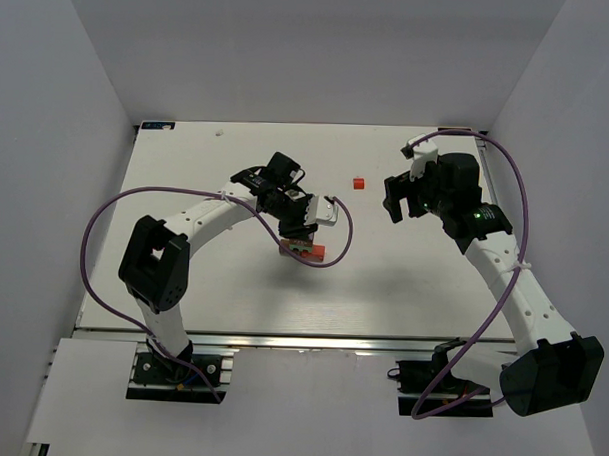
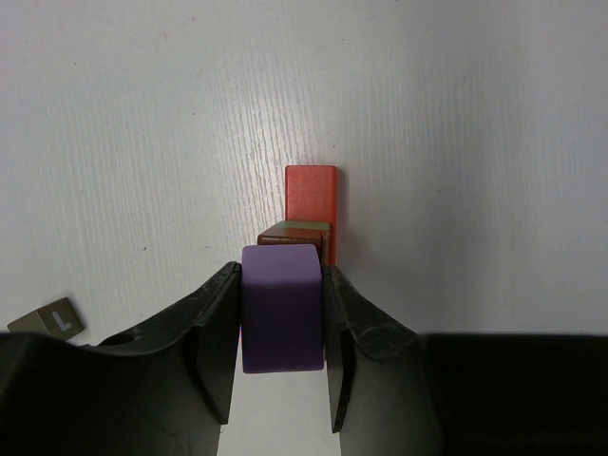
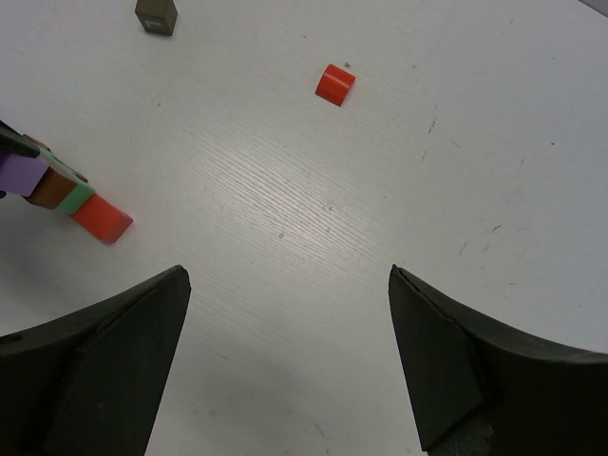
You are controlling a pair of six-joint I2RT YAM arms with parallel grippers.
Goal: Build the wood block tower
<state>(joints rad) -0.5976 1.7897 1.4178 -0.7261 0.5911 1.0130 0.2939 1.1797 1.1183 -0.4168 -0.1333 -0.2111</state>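
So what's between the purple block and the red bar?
A brown block and then a green block sit between the purple block and the red bar. The right wrist view shows this best.

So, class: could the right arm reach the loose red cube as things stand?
Probably yes. The right gripper is open and empty, and the red cube lies alone on bare table ahead of it, nothing between. The left gripper, shut on the lilac block, is off to one side.

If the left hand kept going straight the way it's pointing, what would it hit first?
The left hand holds a lilac block, which would meet the brown block just beyond it first. They may already touch; depth is unclear.
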